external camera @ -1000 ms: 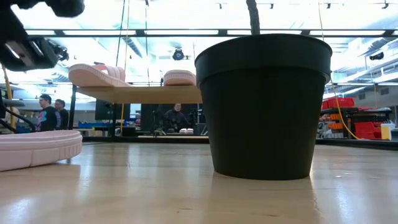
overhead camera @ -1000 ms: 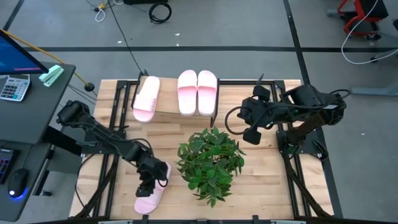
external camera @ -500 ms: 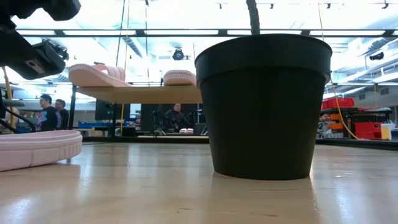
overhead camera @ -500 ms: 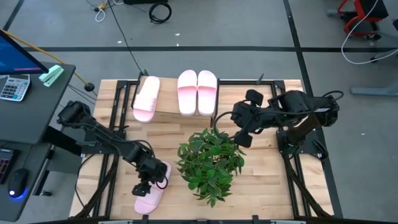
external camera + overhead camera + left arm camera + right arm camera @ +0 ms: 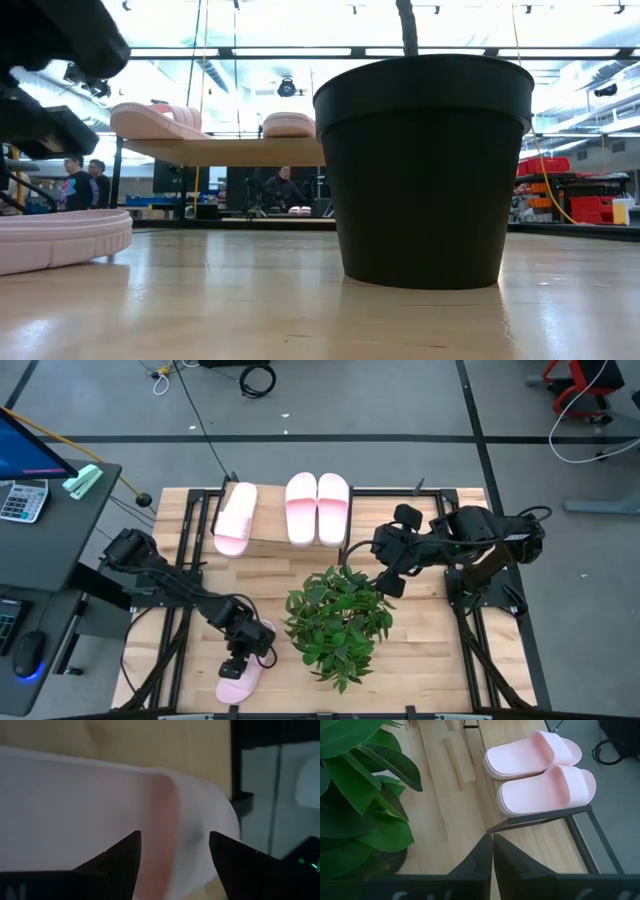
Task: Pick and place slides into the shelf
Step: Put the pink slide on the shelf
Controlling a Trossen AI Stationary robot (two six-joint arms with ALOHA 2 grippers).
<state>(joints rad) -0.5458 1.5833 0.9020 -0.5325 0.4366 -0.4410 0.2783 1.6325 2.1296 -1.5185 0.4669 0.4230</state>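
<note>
Three pale pink slides lie on the light-wood shelf [image 5: 270, 532] at the far side: one [image 5: 235, 518] at its left, and a pair [image 5: 301, 508] [image 5: 333, 508] that the right wrist view also shows [image 5: 535, 755] [image 5: 550, 790]. The fourth slide [image 5: 238, 682] [image 5: 60, 240] [image 5: 75, 810] rests sole-down on the table near the left corner. My left gripper [image 5: 240, 652] [image 5: 175, 862] hovers open just above it, both fingers over it, spaced along its length. A gap between the two shows in the left wrist view. My right gripper [image 5: 378, 560] [image 5: 491, 847] is shut in the air right of the plant.
A potted plant [image 5: 338, 615] in a black pot [image 5: 425, 170] stands mid-table between the arms and near the fourth slide. The shelf's black frame [image 5: 540, 817] rims the board. People stand in the room beyond the table. A desk with a calculator sits left of the table.
My left gripper has come down toward the slide on the table and shifted a little toward the near edge, staying open. My right gripper has moved toward the table's left, closer to the plant, then held still.
</note>
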